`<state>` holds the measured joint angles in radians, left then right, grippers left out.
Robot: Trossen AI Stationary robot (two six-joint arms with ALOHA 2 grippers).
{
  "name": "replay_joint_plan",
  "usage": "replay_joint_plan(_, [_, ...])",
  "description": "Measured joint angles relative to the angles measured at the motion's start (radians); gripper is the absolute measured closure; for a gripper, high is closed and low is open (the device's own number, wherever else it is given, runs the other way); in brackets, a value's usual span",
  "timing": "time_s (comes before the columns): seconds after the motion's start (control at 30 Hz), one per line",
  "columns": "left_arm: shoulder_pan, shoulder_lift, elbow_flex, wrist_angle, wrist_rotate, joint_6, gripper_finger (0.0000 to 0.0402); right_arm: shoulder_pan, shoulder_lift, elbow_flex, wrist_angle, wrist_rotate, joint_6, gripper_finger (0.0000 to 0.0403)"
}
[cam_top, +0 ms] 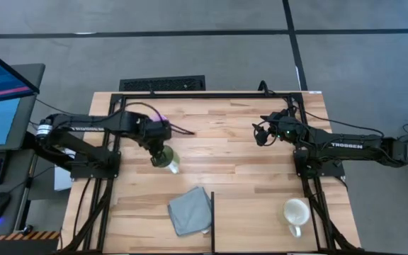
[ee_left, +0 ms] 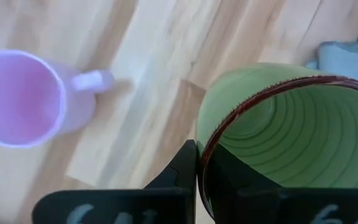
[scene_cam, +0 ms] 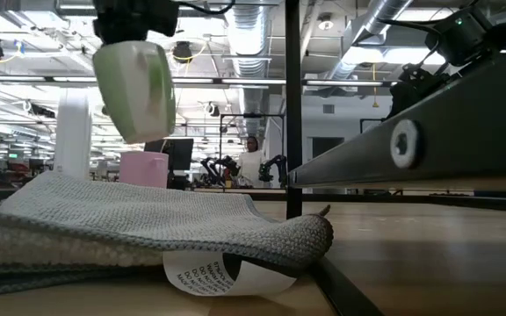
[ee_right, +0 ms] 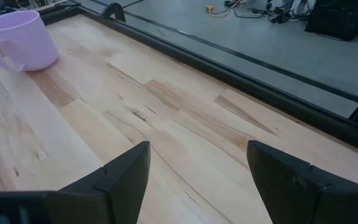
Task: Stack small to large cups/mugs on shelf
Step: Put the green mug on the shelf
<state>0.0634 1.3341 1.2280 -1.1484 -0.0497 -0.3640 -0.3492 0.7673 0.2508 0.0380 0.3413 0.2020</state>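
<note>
My left gripper [cam_top: 159,142] is over the table's left middle, shut on the green mug [cam_top: 167,160], which hangs high above the wood in the low view [scene_cam: 134,88]. The lilac mug [ee_left: 20,96] stands upright on its base just beyond it, mostly hidden under the left wrist in the high view, and also shows in the right wrist view [ee_right: 20,40]. The cream-white mug [cam_top: 296,212] stands on the table near the near right corner. My right gripper [cam_top: 263,134] hovers open over the right middle, touching nothing. My left gripper holds the green mug by its brown-edged rim [ee_left: 205,163]. One finger [ee_left: 182,168] is outside the wall and the other inside the hollow. The fingers come from above, pointing down. The mug hangs below them, lifted clear of the table and slightly tilted.
A grey knitted cloth [cam_top: 190,210] lies crumpled near the near edge, with a printed paper label [scene_cam: 222,272] under it. A thin black post [scene_cam: 293,105] rises beside the cloth. A black frame [cam_top: 211,94] runs along the table's far edge. Bare wood lies between the two arms.
</note>
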Motion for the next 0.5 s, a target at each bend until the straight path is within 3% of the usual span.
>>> replay_joint_plan(0.23, [0.063, 0.149, 0.106, 0.017, 0.038, 0.18, 0.0399, 0.002, 0.0, 0.0, 0.0, -0.002, 0.001, 0.011])
replay_joint_plan(0.5, [0.07, 0.361, 0.331, -0.002, 0.044, 0.338, 0.0399, 0.002, 0.0, 0.0, 0.0, -0.004, 0.001, 0.011])
